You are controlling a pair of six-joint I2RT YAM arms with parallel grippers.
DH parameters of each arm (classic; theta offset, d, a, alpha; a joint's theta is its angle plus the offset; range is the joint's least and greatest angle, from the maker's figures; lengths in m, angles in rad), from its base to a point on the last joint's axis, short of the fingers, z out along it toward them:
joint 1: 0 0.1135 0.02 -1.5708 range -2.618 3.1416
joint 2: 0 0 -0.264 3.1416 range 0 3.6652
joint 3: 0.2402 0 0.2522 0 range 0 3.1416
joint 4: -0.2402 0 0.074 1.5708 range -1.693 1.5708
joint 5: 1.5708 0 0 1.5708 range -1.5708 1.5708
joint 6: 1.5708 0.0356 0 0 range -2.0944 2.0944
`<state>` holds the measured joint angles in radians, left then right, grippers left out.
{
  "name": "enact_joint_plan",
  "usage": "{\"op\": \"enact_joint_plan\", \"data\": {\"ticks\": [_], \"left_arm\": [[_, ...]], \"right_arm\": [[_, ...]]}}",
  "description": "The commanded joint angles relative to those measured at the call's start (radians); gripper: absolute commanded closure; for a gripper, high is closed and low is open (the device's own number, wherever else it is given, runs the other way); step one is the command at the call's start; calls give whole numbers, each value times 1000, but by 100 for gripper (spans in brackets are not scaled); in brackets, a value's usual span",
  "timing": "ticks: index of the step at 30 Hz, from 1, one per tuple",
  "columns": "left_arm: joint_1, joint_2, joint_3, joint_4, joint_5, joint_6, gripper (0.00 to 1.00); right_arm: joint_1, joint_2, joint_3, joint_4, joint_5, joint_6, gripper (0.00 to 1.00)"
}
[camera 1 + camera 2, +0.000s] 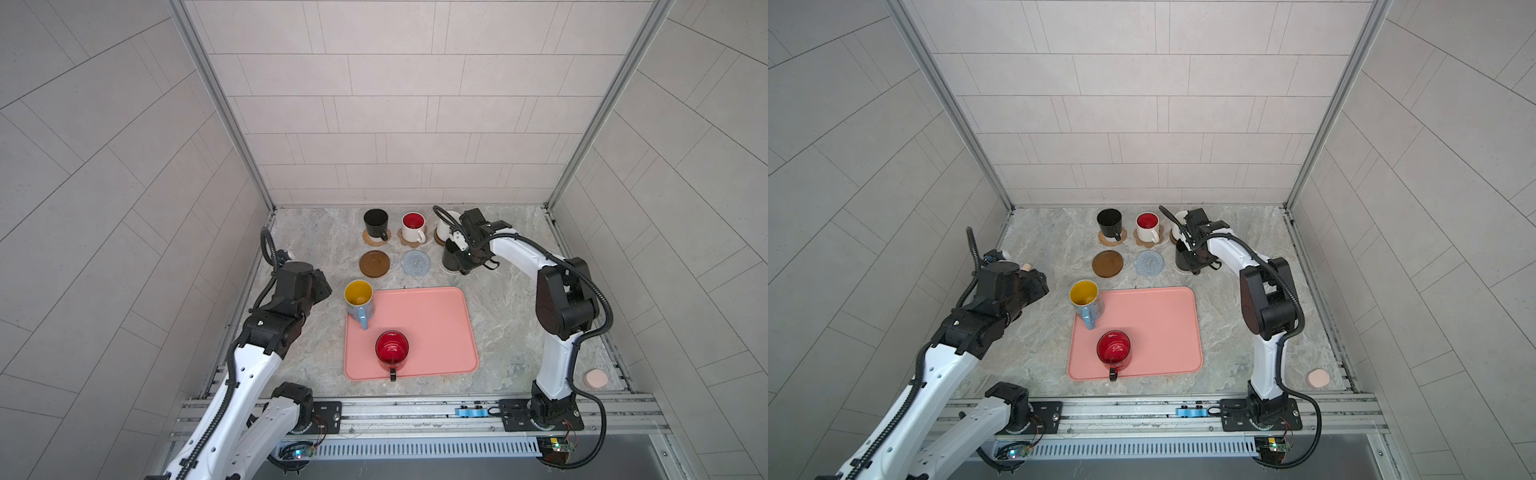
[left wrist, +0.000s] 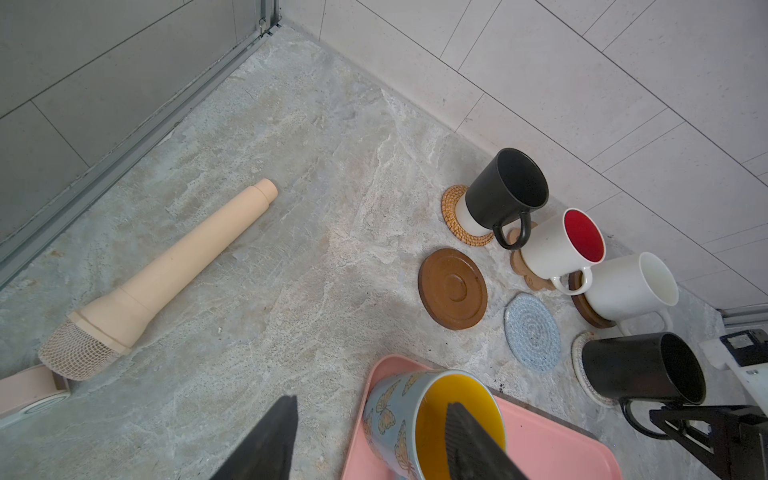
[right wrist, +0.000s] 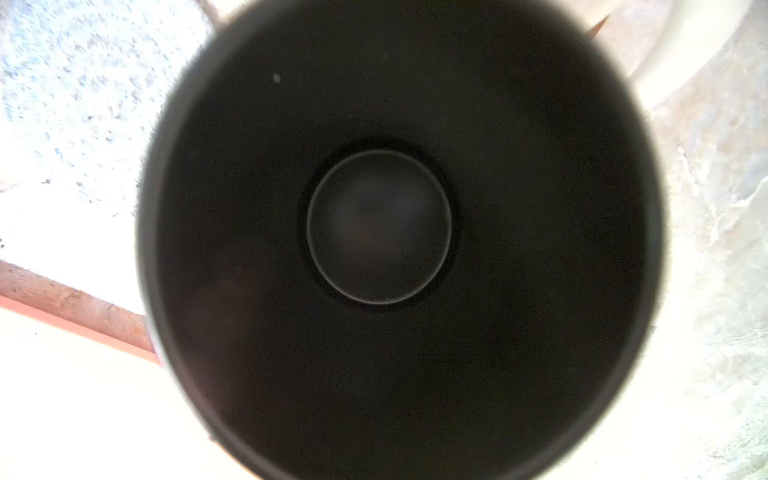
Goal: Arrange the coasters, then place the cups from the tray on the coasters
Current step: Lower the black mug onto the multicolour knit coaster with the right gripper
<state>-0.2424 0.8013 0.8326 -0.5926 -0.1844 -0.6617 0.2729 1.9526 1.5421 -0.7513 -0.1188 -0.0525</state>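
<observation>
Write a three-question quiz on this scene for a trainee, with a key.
1. True or false: the red mug stands on a coaster.
2. How many mugs stand on coasters? A) two B) four C) six
3. Fill in: the bare coasters are the brown disc and the ____ crochet round.
Key: 1. False, it stands on the tray. 2. B. 3. Blue.
</observation>
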Motion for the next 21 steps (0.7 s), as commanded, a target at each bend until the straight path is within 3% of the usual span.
{"op": "enact_joint_plan", "data": {"ticks": [1,21], "left_arm": [[8,-15,-10,-15,-24,-9,37],[8,-17,-9,-19,-22,-9,37]], "right_arm": [[5,-35,6,-14,27,-19,69],[3,-47,6,-27,103,-9,61]]}}
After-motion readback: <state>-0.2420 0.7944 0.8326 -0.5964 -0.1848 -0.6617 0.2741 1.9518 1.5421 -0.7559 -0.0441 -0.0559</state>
